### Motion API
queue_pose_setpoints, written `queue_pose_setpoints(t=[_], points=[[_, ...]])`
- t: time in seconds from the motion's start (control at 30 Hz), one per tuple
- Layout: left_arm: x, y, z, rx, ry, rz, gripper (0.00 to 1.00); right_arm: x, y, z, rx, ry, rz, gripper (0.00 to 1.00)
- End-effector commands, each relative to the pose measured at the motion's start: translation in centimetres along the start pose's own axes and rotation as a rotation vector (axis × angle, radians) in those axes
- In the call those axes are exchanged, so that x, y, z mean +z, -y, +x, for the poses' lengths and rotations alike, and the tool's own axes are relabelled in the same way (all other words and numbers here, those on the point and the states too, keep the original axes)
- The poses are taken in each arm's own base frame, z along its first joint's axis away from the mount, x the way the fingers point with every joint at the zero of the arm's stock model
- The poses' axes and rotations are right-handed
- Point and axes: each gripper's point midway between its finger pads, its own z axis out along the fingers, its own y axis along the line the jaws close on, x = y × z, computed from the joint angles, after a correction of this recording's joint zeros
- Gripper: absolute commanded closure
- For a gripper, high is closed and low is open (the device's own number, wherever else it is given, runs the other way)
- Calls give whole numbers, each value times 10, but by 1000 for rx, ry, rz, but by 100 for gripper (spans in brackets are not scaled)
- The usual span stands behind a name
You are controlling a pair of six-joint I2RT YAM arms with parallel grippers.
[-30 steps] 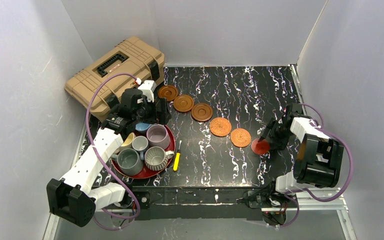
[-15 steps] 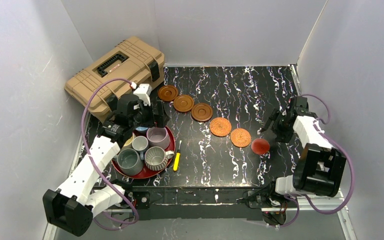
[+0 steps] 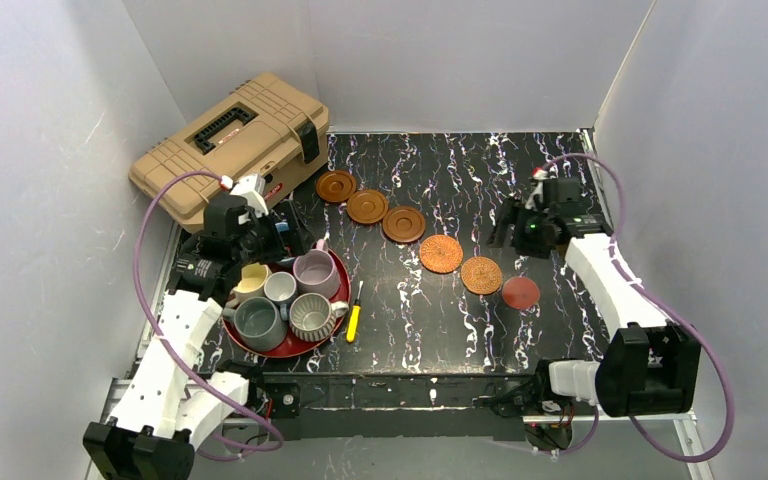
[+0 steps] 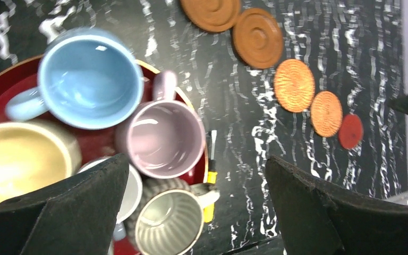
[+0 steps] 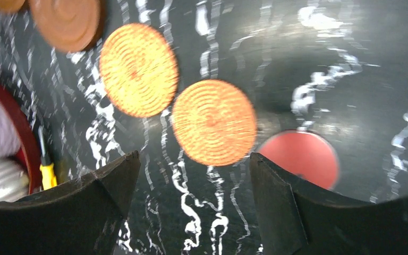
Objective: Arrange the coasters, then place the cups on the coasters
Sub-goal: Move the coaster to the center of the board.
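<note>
Six coasters lie in a diagonal row: three brown wooden coasters, two woven coasters and a red coaster. The cups stand crowded on a red tray: mauve cup, cream-yellow cup, small pale grey cup, grey-green cup, ribbed cup. The light blue cup shows in the left wrist view. My left gripper hangs open above the tray's far side. My right gripper is open and empty, raised behind the woven and red coasters.
A yellow-handled screwdriver lies just right of the tray. A tan toolbox sits at the far left corner, partly off the black marbled mat. White walls close in on three sides.
My right gripper has let go of the red coaster, which now lies flat at the row's end, and has lifted back toward the far side. My left arm has drawn back to the left.
</note>
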Motion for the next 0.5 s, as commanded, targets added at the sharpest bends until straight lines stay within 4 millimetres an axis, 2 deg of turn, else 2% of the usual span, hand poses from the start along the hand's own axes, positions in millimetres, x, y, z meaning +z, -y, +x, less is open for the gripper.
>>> queue_pose_setpoints(t=[0.0, 0.03, 0.27, 0.4, 0.47], points=[[-8, -34, 17, -78, -90, -121, 1, 4, -40, 0, -106, 22, -48, 17], [-8, -42, 18, -83, -88, -149, 1, 6, -48, 4, -111, 16, -71, 17], [4, -71, 18, -34, -94, -237, 26, 8, -101, 22, -209, 5, -185, 19], [14, -94, 17, -31, -130, -322, 52, 6, -120, 33, -247, 3, -219, 19], [23, -98, 18, -72, -129, -318, 53, 7, -124, 39, -250, -1, -232, 19]])
